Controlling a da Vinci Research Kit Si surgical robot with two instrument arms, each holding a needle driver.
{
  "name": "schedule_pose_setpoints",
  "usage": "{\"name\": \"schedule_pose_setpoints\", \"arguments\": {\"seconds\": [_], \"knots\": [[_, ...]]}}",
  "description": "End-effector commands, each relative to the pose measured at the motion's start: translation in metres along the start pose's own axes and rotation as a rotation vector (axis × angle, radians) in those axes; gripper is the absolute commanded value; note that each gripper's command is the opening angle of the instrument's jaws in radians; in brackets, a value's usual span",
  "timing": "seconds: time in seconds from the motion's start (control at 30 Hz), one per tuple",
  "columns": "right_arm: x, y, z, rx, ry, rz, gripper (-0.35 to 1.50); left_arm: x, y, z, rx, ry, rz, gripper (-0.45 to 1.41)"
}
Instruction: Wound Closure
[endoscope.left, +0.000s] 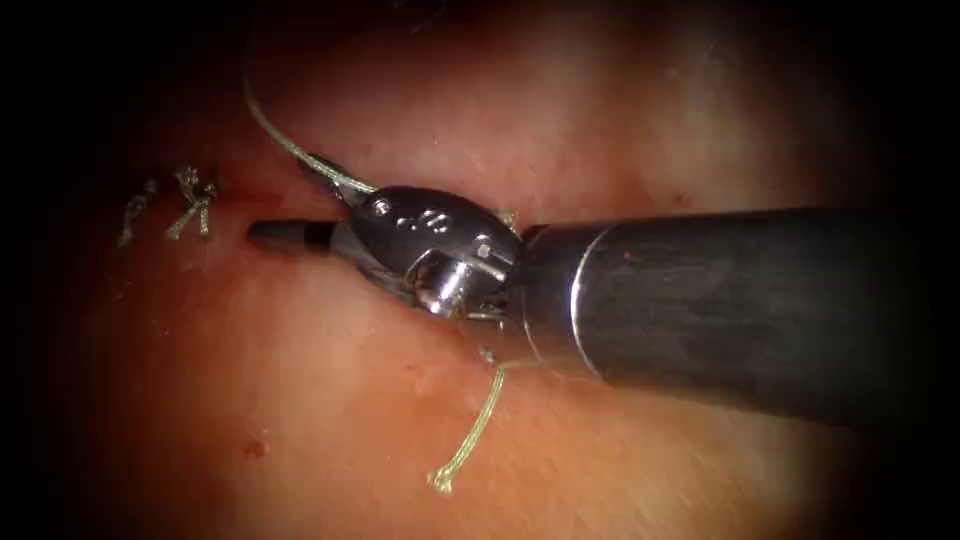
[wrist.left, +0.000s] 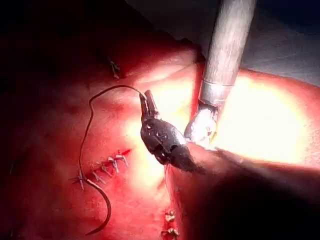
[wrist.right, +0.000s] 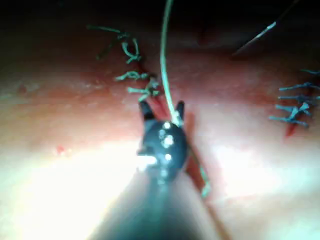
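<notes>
Right arm's tool (endoscope.left: 285, 200) comes in from the right of the endoscope view with its jaws parted in a narrow V. One jaw points left along the cut (endoscope.left: 232, 199), and the other angles up and to the left. The thread (endoscope.left: 280, 135) runs down from the upper left and passes across the upper jaw toward the wrist. The jaws are not closed on it, so the tool grips nothing. In the right wrist view the same tool (wrist.right: 162, 107) shows both jaw tips spread, with the thread (wrist.right: 162, 50) running straight between them and lying against one tip. In the left wrist view the thread (wrist.left: 85, 140) leaves the left tool (wrist.left: 148, 100) and sweeps round in a long loop to the needle (wrist.left: 102, 215). The needle lies as a dark curve on the tissue (wrist.left: 45, 125), well apart from the tool and held by nothing. I cannot tell whether its point is in the tissue. A cut end of thread (endoscope.left: 475, 425) trails from beneath the tool's wrist, its frayed tip resting on the tissue. Left of the jaws, just beyond the cut, sit tied knots (endoscope.left: 190, 200) with short tails. A finished row of stitches (wrist.left: 107, 167) lies near the needle. A pale shaft (wrist.left: 225, 50) stands just beside the left tool.
</notes>
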Motion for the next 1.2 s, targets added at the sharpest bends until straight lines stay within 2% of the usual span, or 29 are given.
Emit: {"name": "schedule_pose_setpoints", "arguments": {"seconds": [0.03,0.07,0.23,0.5,0.6,0.8,0.87,0.93,1.07,1.1,1.2], "knots": [[0.0007,0.0005,-0.0003,-0.019,0.028,0.016,0.64,-0.0005,-0.0002,0.0004,0.001,0.001,-0.003,-0.45],[0.0017,0.0012,-0.0013,-0.054,0.06,0.039,0.64,-0.0011,0.0003,-0.0002,0.012,0.002,-0.009,-0.45],[0.0032,0.0027,-0.0029,-0.129,0.122,0.069,0.63,-0.0039,0.0029,-0.0011,0.027,-0.001,-0.038,-0.45],[0.0034,0.0042,-0.0049,-0.163,0.148,0.059,0.59,-0.0071,0.0054,-0.0034,0.031,-0.006,-0.066,-0.45],[0.0039,0.0053,-0.0065,-0.137,0.192,0.066,0.58,-0.0086,0.0063,-0.0039,0.035,-0.027,-0.072,-0.45],[0.0042,0.0055,-0.0095,0.112,0.204,0.041,0.59,-0.0116,0.0054,-0.0037,0.054,-0.061,-0.062,-0.45],[0.0041,0.0055,-0.0097,0.18,0.209,0.033,0.59,-0.0131,0.0055,-0.0032,0.061,-0.07,-0.072,-0.45],[0.0038,0.0052,-0.0097,0.312,0.22,0.017,0.59,-0.0163,0.0058,-0.0016,0.064,-0.089,-0.089,-0.45],[0.0036,0.005,-0.0096,0.416,0.221,0.005,0.59,-0.0188,0.0052,-0.0007,0.063,-0.099,-0.098,-0.45],[0.0035,0.0049,-0.0097,0.475,0.211,-0.004,0.59,-0.0196,0.0047,-0.0007,0.063,-0.104,-0.103,-0.45],[0.0032,0.0047,-0.0099,0.559,0.186,-0.021,0.58,-0.0204,0.0039,-0.0007,0.063,-0.103,-0.102,-0.45]]}}
